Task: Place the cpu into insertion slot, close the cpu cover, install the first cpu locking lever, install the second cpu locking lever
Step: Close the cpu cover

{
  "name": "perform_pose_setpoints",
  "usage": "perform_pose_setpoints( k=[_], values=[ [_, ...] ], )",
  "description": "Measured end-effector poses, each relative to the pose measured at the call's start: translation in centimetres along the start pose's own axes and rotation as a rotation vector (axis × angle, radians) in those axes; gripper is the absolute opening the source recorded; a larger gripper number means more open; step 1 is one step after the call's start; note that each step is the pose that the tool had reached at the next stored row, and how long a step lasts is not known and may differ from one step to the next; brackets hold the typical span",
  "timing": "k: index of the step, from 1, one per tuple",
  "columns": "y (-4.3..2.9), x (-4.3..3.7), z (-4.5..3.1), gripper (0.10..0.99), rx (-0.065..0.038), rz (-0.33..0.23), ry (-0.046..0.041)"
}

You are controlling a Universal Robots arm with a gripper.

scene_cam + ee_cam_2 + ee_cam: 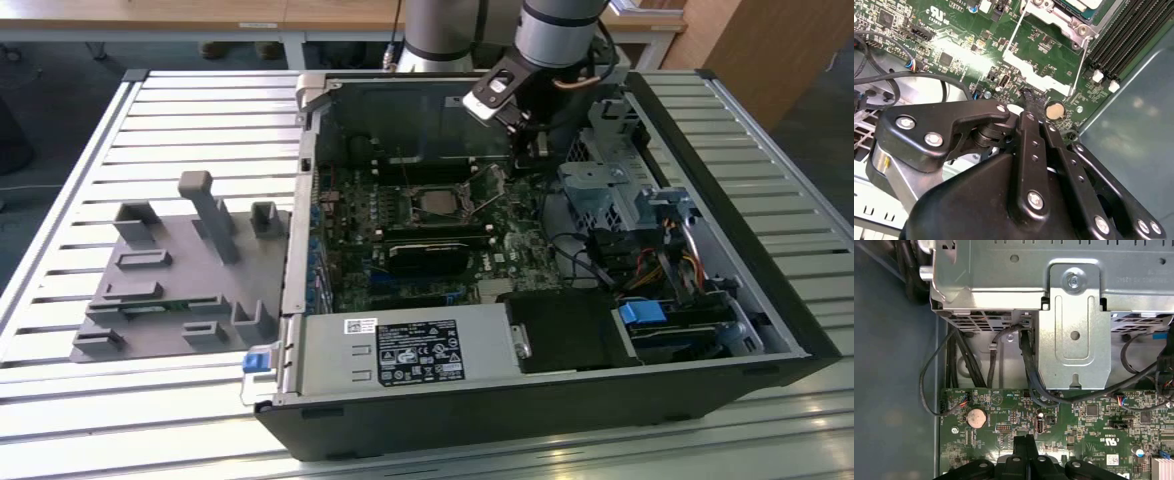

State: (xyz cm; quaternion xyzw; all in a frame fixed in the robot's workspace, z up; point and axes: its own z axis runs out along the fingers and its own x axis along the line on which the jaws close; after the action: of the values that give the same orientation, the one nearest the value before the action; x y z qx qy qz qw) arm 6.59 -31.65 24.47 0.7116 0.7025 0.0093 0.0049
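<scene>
End effector (1026, 440), fingers pressed together and empty, hangs near a raised lever (1014, 32); best push it down squarely, then under its catch.

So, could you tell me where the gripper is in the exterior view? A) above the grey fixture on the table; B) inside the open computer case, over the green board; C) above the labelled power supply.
B: in the exterior view the gripper hangs inside the open computer case, over the green board.
</scene>
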Motion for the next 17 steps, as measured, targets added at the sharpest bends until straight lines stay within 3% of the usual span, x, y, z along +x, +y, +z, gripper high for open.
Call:
perform_pose_setpoints(
  k=[6, 17],
  values=[
    [-0.04, 0.00, 0.36, 0.106, 0.002, 0.000, -0.0001],
    [-0.87, 0.00, 0.37, 0.106, 0.002, 0.000, 0.0000]
  ],
)
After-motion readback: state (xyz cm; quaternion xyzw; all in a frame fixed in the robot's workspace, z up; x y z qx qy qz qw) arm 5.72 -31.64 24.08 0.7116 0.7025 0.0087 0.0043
